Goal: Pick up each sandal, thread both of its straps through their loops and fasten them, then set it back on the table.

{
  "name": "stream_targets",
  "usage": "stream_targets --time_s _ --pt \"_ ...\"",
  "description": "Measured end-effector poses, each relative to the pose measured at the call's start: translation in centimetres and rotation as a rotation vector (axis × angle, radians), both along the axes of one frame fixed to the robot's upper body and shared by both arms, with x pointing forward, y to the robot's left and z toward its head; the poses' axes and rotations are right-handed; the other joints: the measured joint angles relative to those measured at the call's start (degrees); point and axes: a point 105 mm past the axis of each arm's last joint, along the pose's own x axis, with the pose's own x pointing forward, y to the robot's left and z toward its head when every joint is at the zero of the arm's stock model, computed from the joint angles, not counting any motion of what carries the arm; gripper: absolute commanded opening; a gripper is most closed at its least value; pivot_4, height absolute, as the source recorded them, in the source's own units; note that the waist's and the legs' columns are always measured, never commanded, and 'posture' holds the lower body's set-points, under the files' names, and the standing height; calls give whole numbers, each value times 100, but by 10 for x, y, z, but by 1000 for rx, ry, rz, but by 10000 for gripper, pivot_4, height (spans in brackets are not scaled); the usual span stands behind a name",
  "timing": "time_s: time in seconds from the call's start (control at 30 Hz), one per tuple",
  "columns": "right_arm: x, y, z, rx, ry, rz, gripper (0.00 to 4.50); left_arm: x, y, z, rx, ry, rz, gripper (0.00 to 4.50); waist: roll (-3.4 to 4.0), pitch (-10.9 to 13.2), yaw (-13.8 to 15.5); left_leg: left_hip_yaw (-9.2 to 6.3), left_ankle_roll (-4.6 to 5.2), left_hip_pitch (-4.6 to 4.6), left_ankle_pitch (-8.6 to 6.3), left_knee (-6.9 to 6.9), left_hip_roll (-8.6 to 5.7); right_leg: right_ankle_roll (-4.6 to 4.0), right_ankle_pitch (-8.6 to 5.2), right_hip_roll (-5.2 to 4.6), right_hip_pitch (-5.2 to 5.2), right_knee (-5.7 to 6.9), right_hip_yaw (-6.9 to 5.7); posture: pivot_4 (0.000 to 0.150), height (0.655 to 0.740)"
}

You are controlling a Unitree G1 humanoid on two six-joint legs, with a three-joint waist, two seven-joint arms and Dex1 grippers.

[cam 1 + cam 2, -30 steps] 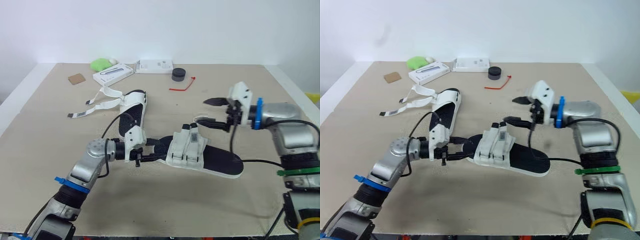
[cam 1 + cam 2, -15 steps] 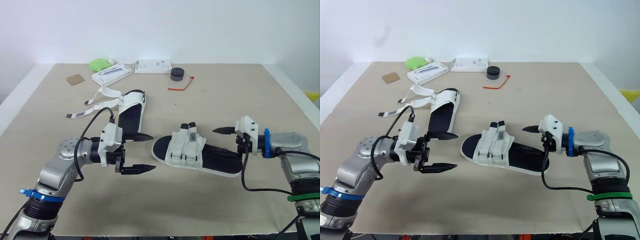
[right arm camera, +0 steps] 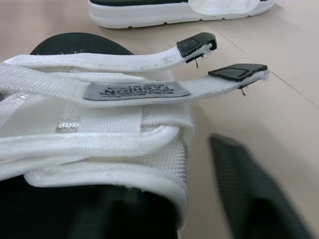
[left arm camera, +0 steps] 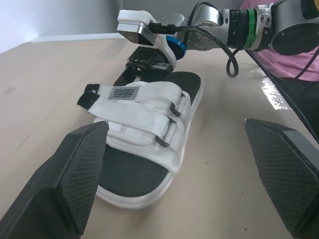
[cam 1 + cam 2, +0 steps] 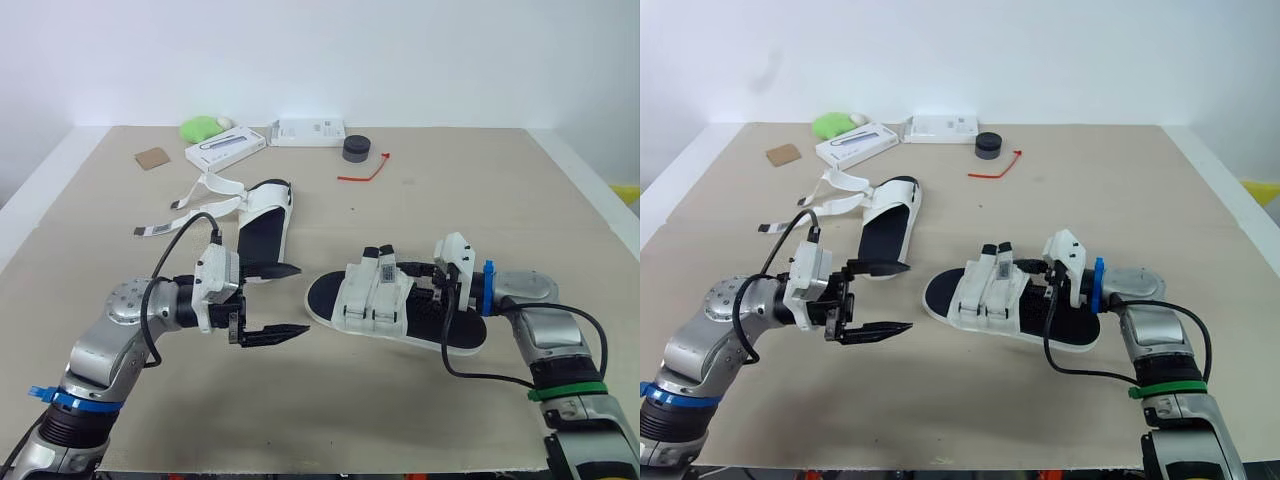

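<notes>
The near white sandal [image 5: 395, 310] with a black footbed lies flat mid-table, both straps threaded and their black tips [image 3: 197, 45] sticking out free. My right gripper [image 5: 432, 285] sits low over its heel side, its fingers [image 3: 249, 199] closing on the edge of the white upper. My left gripper [image 5: 288, 301] hovers open just off the sandal's toe, nothing between its fingers [image 4: 75, 174]. The far sandal [image 5: 262, 215] lies behind my left gripper, with its loose straps [image 5: 190, 210] spread on the table.
Along the back edge stand two white boxes [image 5: 226, 151] [image 5: 310, 131], a green object [image 5: 203, 127], a black round puck [image 5: 355, 149], a red tie [image 5: 365, 170] and a brown card [image 5: 153, 157]. The table's front edge [image 5: 300, 462] runs close below both arms.
My left gripper drew back from the near sandal's toe and opened wider. My right gripper came down from above the table to the sandal's heel side and is closing.
</notes>
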Motion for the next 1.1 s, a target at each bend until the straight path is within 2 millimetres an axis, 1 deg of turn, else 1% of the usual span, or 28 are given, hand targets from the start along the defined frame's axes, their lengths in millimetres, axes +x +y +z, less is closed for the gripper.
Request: stream_targets --time_s 0.03,0.17,0.3,0.33,0.37,0.4,0.47,0.5,0.53,0.57,0.63,0.7,0.8,0.93,1.0,1.03,1.1 --pt "-1 -1 0 7 2 -5 745 0 0 -1 2 2 1 45000 0 0 1 -1 0 0 0 0 0 0 0 0 0 0 -1 1500 7400" --pt "1 -5 2 48 18 -71 238 0 -1 -2 5 4 7 45000 0 0 1 0 0 1 0 0 0 0 0 2 0 1 0 1500 7400" --pt "18 -22 13 147 14 -283 238 2 -2 -3 1 3 16 45000 1 0 -2 0 -1 0 1 0 0 -1 1 4 -1 3 1 1500 7400" --pt "31 -35 22 197 -17 -432 238 5 -2 -3 -4 4 29 45000 2 1 -2 2 -6 -3 4 1 -2 -1 4 2 -3 4 4 1500 7400" --pt "39 -44 30 228 -43 -527 238 8 -3 -3 -8 3 36 45000 3 2 -2 5 -8 -4 5 1 -3 0 6 2 -5 4 6 1500 7400" --pt "51 -60 42 288 -81 -680 238 10 -5 -3 -13 5 46 45000 3 2 -5 7 -9 -4 6 1 -4 1 9 3 -5 3 11 1500 7400" --pt "59 -82 57 360 -130 -865 238 12 -6 -3 -16 3 54 45000 3 2 -2 3 -9 -6 5 0 -3 2 8 7 -4 3 13 1500 7400" --pt "61 -93 61 406 -148 -972 238 13 -7 -2 -23 -1 62 45000 3 1 -2 0 -8 -7 5 0 -2 2 7 10 -4 3 14 1500 7400" --pt "62 -103 58 441 -152 -1080 238 14 -10 -1 -39 -3 63 45000 3 1 -2 -4 -7 -10 3 0 -1 2 6 12 -4 3 15 1500 7400" --pt "62 -107 53 460 -141 -1142 238 14 -13 -1 -41 -1 60 45000 3 1 -5 -3 -5 -10 1 -1 0 2 7 14 -6 3 18 1500 7400" --pt "62 -109 37 475 -93 -1245 238 14 -16 -2 -45 4 60 45000 5 0 -15 1 -3 -11 -1 -5 1 2 7 14 -10 4 26 1500 7400" --pt "61 -106 20 447 -37 -1293 238 14 -17 -2 -48 6 63 45000 7 1 -26 4 -2 -14 -1 -6 1 3 7 14 -15 4 29 1500 7400" --pt "59 -106 23 432 -48 -1333 238 15 -17 -2 -49 4 73 45000 9 0 -25 6 -2 -14 -1 -6 0 5 8 14 -15 4 31 1500 7400" --pt "57 -108 18 416 -37 -1407 238 17 -17 0 -51 -4 79 45000 10 0 -30 8 -2 -13 -1 -6 0 7 8 17 -14 3 33 1500 7400" --pt "55 -109 17 408 -39 -1413 7689 17 -17 0 -51 -4 80 45000 10 0 -34 8 -1 -13 -1 -6 0 8 7 18 -14 3 33 1500 7400" --pt "55 -109 17 407 -40 -1413 10372 17 -17 0 -51 -3 80 45000 10 -1 -34 7 -1 -13 -1 -6 0 9 6 18 -14 3 32 1500 7400" --pt "53 -110 17 399 -36 -1410 19839 17 -17 0 -51 -3 80 45000 10 -1 -36 9 0 -13 -2 -6 0 10 5 17 -14 3 33 1500 7400"
